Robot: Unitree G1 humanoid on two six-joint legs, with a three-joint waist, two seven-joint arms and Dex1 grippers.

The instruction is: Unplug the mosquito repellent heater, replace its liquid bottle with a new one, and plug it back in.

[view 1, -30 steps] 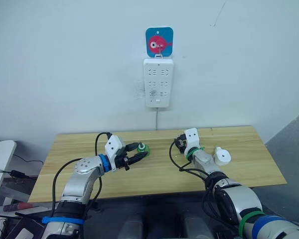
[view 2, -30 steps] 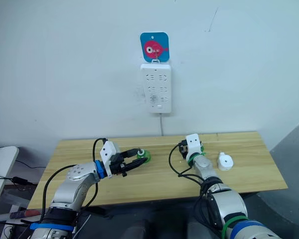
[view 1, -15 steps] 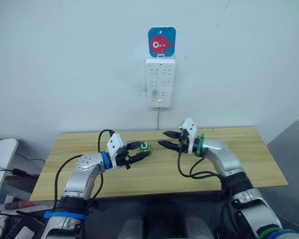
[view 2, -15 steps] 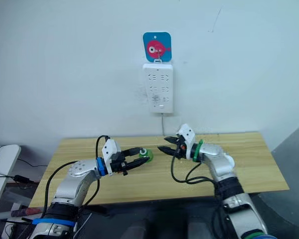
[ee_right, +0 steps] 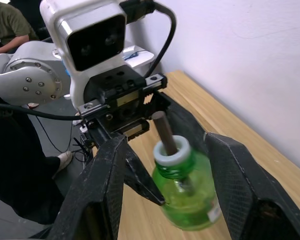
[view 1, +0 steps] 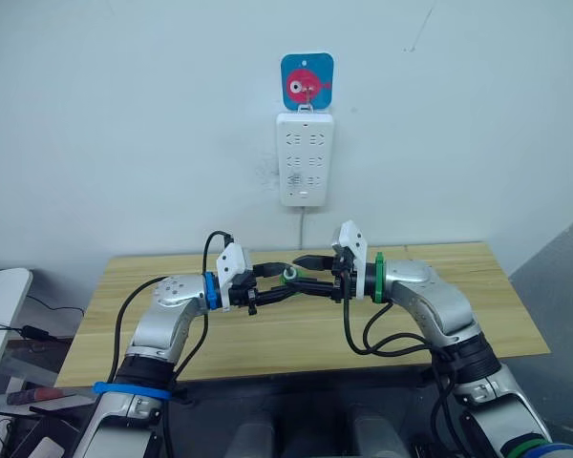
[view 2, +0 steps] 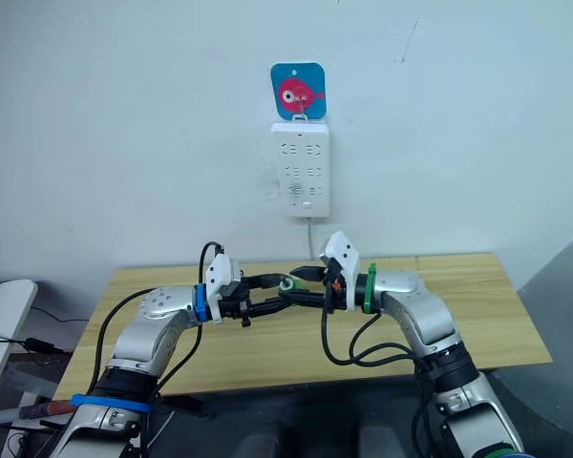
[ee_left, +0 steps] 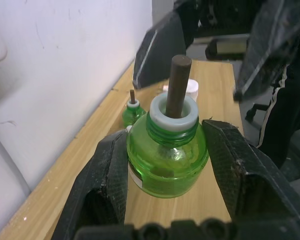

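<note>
Silver arms, black cables, blue left wristband, green right wristband, black jaws

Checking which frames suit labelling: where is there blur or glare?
Right wrist view: small green plastic bottle with brown wick is smeared, right pincer fingers soft. Left wrist view: bottle sharp in left pincer, wall washed out. Head views: even light, soft shadows.

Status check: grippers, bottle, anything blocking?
Left gripper shut on small green liquid bottle with brown wick, held above wooden table. Right gripper open, fingers astride it. Nothing blocking.
</note>
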